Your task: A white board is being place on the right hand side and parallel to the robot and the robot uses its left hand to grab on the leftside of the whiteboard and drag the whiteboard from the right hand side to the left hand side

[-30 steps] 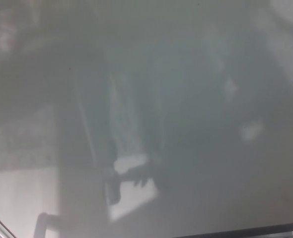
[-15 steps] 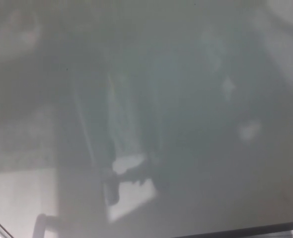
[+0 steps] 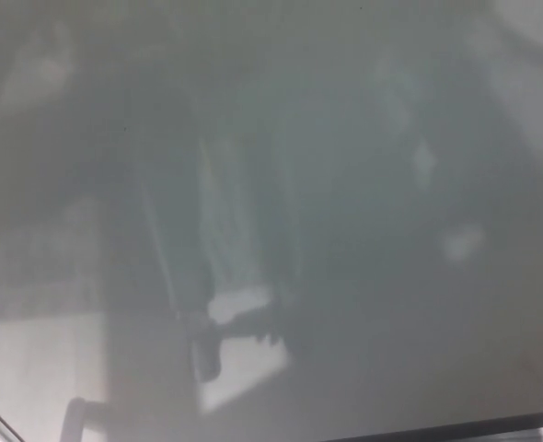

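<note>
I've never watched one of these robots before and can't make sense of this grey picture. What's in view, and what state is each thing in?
Whiteboard: fills almost the whole view, glossy, showing only dim reflections.
Whiteboard frame: a dark edge along the bottom right.
Robot's hands: neither in view.

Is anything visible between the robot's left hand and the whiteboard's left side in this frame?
Cannot be judged. The whiteboard fills almost the whole head view, showing only blurred reflections on its glossy surface, with its frame edge along the bottom. Neither hand is in view, and no obstacle is visible.
</note>
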